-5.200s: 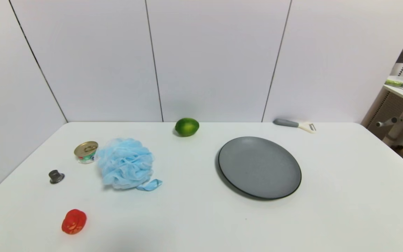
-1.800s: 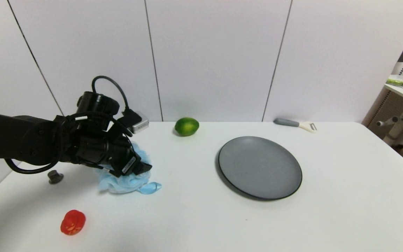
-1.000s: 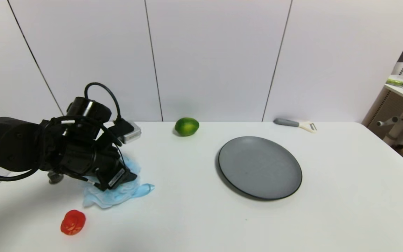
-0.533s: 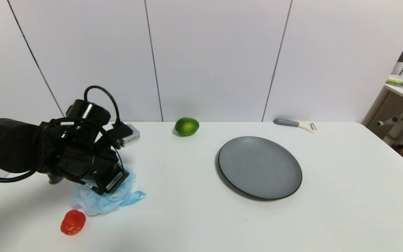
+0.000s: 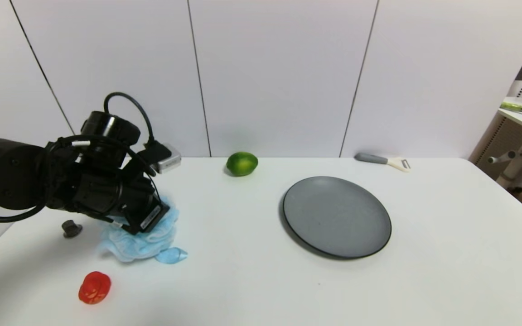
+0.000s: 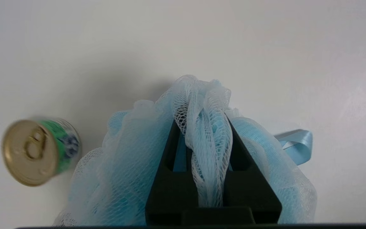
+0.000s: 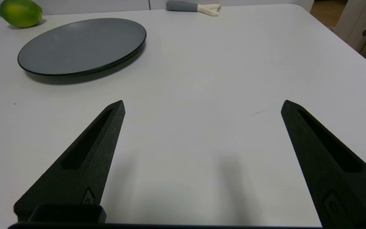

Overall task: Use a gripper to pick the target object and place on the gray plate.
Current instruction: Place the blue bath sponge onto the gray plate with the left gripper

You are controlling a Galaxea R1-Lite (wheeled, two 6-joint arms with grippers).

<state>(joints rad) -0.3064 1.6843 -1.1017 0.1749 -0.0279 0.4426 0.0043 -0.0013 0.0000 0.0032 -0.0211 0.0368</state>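
The light-blue mesh bath pouf (image 5: 136, 242) is at the table's left, with its blue ribbon loop (image 5: 171, 256) hanging low at the front. My left gripper (image 5: 148, 222) comes down on it from above. In the left wrist view the gripper (image 6: 203, 127) is shut on a bunch of the pouf's mesh (image 6: 122, 165), which bulges out on both sides of the fingers. The gray plate (image 5: 336, 216) lies right of centre, apart from the pouf, and also shows in the right wrist view (image 7: 81, 47). My right gripper (image 7: 202, 105) is open and empty over bare table.
A green lime (image 5: 242, 163) and a peeler (image 5: 381, 160) lie near the back wall. A red object (image 5: 94, 287) lies front left. A small dark knob (image 5: 71, 228) sits left of the pouf. A tin can (image 6: 40, 151) stands beside the pouf, hidden by the arm in the head view.
My left gripper closed on the pouf, dragged it toward the front left, and has now risen a little with the pouf in it. The knob shows again beside the arm.
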